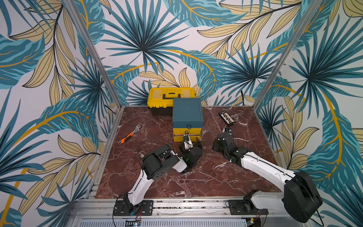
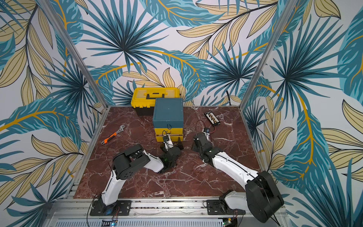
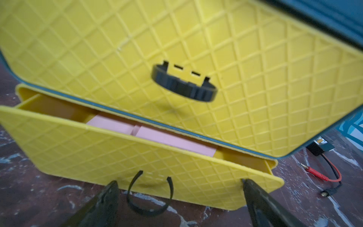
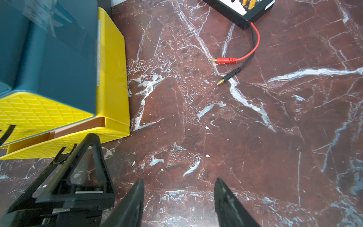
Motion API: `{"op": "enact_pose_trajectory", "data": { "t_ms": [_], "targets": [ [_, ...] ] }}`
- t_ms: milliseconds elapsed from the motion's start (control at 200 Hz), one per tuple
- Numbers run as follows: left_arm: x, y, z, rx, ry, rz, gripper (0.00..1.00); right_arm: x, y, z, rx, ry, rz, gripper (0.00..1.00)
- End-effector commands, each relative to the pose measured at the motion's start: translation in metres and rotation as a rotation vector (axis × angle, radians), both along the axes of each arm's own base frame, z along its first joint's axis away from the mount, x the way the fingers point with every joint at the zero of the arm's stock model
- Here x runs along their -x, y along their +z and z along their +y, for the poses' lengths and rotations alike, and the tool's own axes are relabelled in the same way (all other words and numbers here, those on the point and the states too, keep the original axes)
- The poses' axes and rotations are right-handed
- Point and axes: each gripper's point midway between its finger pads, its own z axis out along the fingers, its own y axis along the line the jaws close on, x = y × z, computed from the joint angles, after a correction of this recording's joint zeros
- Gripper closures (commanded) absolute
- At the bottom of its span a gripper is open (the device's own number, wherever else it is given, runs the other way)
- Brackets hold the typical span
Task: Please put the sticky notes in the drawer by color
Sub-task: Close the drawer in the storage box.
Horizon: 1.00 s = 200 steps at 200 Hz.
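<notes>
The drawer (image 1: 187, 116) is a teal cabinet mid-table, seen in both top views. Its top teal drawer and middle yellow drawer (image 3: 117, 49) are shut. The bottom yellow drawer (image 3: 98, 153) is pulled out a little. Salmon pink sticky notes (image 3: 153, 135) lie inside it, side by side. No other sticky notes show. My left gripper (image 3: 179, 181) is open right at the bottom drawer's front. The black loop pull (image 3: 171, 188) hangs between its fingers, untouched. My right gripper (image 4: 178, 180) hangs open over bare table to the cabinet's right, with nothing in it.
A yellow toolbox (image 1: 170, 96) stands behind the cabinet. An orange-handled wrench (image 1: 129, 135) lies to the left. A black connector board (image 1: 226, 118) sits at the back right. Its red and black leads (image 4: 227, 60) trail onto the marble table (image 1: 196, 180).
</notes>
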Motion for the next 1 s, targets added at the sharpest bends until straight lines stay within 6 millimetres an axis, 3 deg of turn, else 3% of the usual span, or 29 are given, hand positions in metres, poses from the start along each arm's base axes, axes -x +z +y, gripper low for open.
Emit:
{"op": "enact_pose_trajectory", "data": {
  "t_ms": [0, 571, 706, 997],
  "targets": [
    [-0.006, 0.007, 0.004, 0.009, 0.030, -0.033, 0.00, -0.002, -0.006, 0.002, -0.008, -0.002, 0.007, 0.42],
    [-0.009, 0.005, 0.004, 0.002, 0.035, -0.041, 0.00, 0.001, -0.012, 0.003, -0.025, -0.004, 0.024, 0.42],
    [-0.001, 0.021, 0.005, -0.018, 0.005, -0.048, 0.00, 0.003, -0.005, 0.000, -0.015, -0.004, 0.007, 0.42],
    [0.041, 0.066, 0.000, -0.045, -0.148, -0.025, 0.00, 0.003, 0.020, -0.007, 0.020, 0.004, -0.048, 0.38]
  ]
}}
